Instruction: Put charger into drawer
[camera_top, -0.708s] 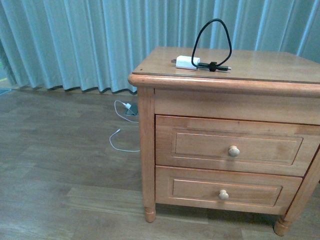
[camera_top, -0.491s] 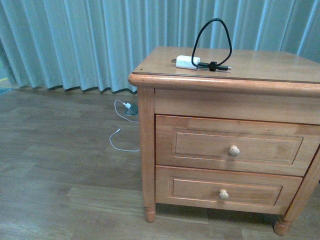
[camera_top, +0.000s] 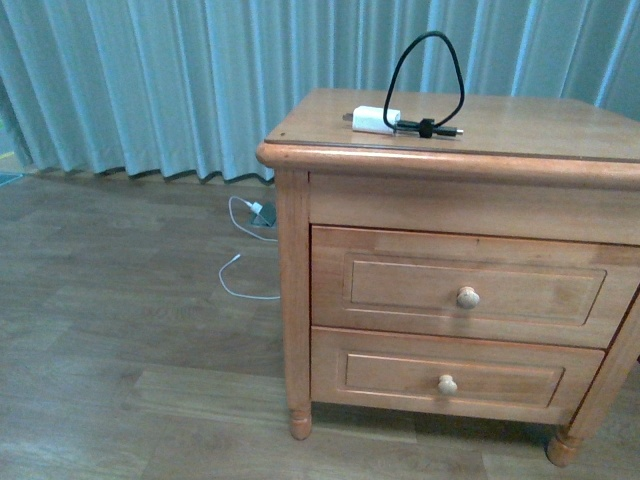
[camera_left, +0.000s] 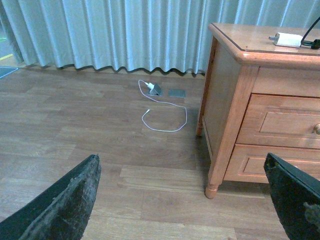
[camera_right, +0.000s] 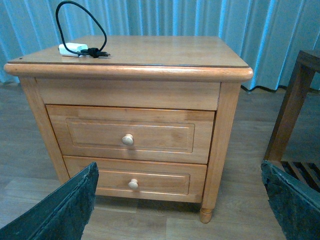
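Note:
The charger (camera_top: 375, 121), a small white adapter with a black cable standing up in a loop, lies on top of the wooden nightstand (camera_top: 520, 125); it shows too as charger (camera_right: 72, 49) and charger (camera_left: 287, 39). The drawer (camera_top: 455, 287), the taller upper one with a round pale knob (camera_top: 467, 297), is shut; the drawer (camera_right: 131, 133) faces my right wrist camera. My left gripper (camera_left: 182, 200) stands open over the floor, left of the nightstand. My right gripper (camera_right: 180, 202) stands open in front of the nightstand, apart from it. Neither gripper shows in the front view.
A shallower lower drawer (camera_top: 447, 377) is shut beneath. A white charger with white cable (camera_top: 250, 250) lies on the wood floor near the blue curtain (camera_top: 150, 80). Dark wooden furniture (camera_right: 295, 115) stands to the nightstand's right.
The front view has shifted slightly; the nightstand sits a little higher in the frame. The charger and drawers have not moved.

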